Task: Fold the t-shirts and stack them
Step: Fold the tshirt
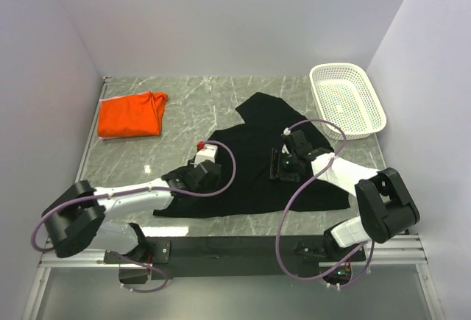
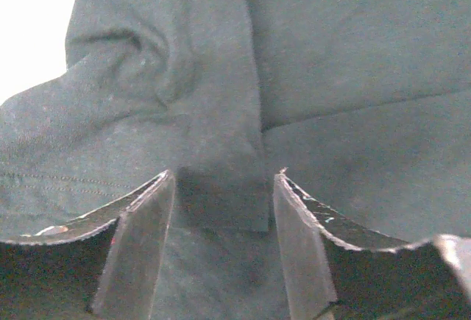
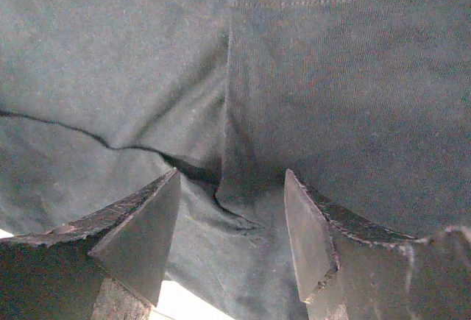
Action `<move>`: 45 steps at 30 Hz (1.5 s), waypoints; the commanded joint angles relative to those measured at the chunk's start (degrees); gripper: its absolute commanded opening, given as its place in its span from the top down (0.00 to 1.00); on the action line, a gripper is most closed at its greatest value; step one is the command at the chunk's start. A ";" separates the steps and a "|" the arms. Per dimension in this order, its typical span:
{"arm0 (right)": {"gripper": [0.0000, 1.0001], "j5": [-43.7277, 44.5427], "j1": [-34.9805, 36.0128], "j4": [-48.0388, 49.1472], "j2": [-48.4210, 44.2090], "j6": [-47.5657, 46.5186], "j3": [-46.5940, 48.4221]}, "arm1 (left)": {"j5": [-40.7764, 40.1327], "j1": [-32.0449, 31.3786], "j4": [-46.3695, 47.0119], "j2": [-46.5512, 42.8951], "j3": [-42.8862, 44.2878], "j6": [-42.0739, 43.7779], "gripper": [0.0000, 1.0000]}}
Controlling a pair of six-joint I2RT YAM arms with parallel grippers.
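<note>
at the far left of the marble table (image 1: 191, 92) the orange t-shirt (image 1: 132, 115) lies as a compact, roughly squared bundle, so that one looks folded and set down, well apart from everything else. moving in, the left gripper (image 2: 223, 187) is low over the near left part of the black t-shirt (image 1: 254, 162), its fingers (image 2: 140, 246) spread with a doubled edge of cloth lying between them but not pinched, so i read it as released, with nothing lifted. the black t-shirt sits in the middle of the table, mostly spread flat, with creases and an overlapped flap across it; it is not yet folded into a bundle. further right, the right gripper (image 3: 230, 187) is down on the shirt's right part, jaws apart either side of a raised ridge of cloth, not clamped on it. at the far right the white mesh basket (image 1: 347, 99) stands near the shirt's corner. by my judgement about half is done: the black one needs folding, then stacking with the orange one
</note>
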 commanded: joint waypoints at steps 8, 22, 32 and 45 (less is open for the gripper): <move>0.34 1.89 0.50 -1.99 -5.35 -0.13 -0.63 | -7.48 -4.60 -4.65 7.68 6.55 -4.31 0.52; 0.34 1.45 0.50 -1.64 -5.35 -0.04 -0.72 | -8.27 -5.31 -8.51 5.40 6.10 -6.77 0.87; 0.34 4.09 0.32 -7.43 -6.41 -2.50 7.87 | -12.15 -0.31 -15.20 2.14 8.92 -9.32 0.99; 0.30 8.13 -5.30 -13.76 20.26 -10.15 45.92 | 1.12 19.21 -6.42 -2.96 7.24 -0.98 0.99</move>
